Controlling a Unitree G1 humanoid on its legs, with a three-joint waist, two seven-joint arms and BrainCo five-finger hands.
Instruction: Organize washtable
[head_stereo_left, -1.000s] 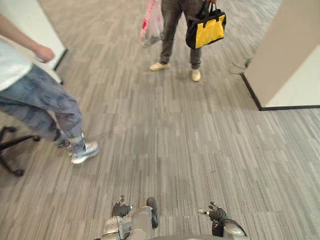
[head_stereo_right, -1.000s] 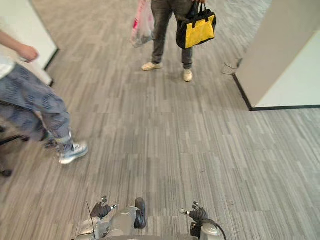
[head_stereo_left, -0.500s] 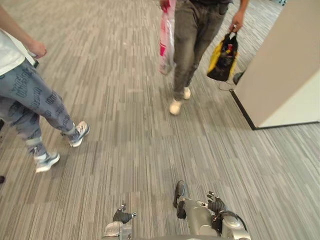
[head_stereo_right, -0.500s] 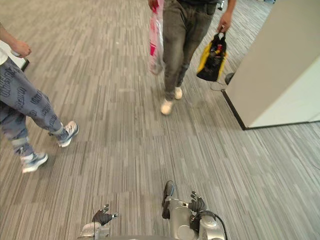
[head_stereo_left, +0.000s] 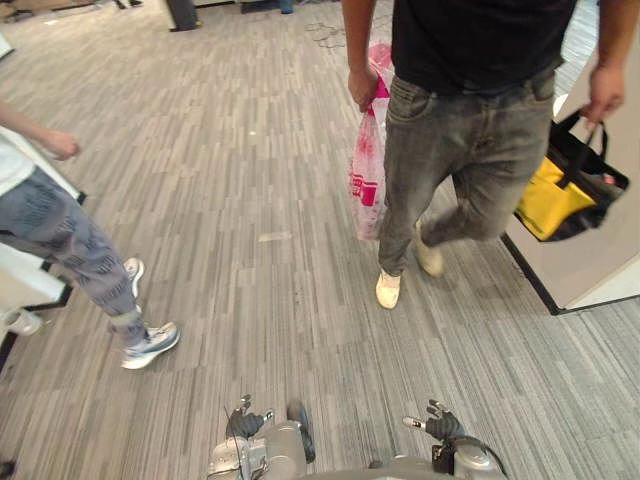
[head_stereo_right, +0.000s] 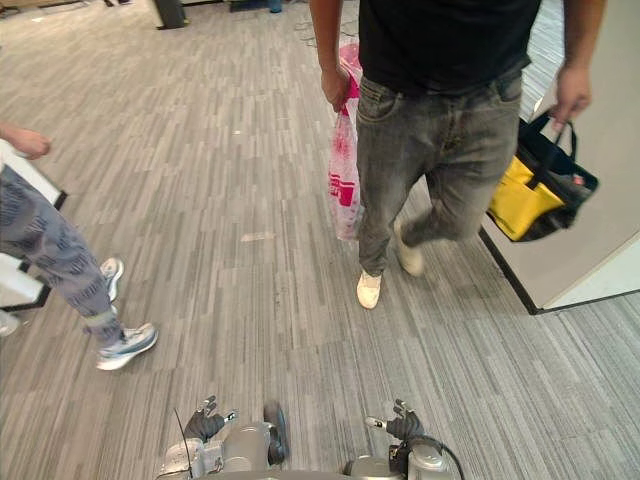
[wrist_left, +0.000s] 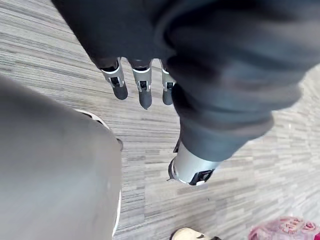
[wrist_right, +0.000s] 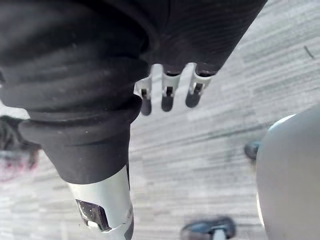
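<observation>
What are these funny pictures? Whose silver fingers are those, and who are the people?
They come from a walking robot's cameras. Two sit in its head and look down at the grey carpet floor. One sits on each wrist, looking along the fingers. The silver fingers with dark tips are its left hand and right hand. Both hang open and hold nothing. In front, a person in dark jeans carries a pink plastic bag and a yellow-and-black bag. Another person in blue patterned trousers is on the robot's left.
</observation>
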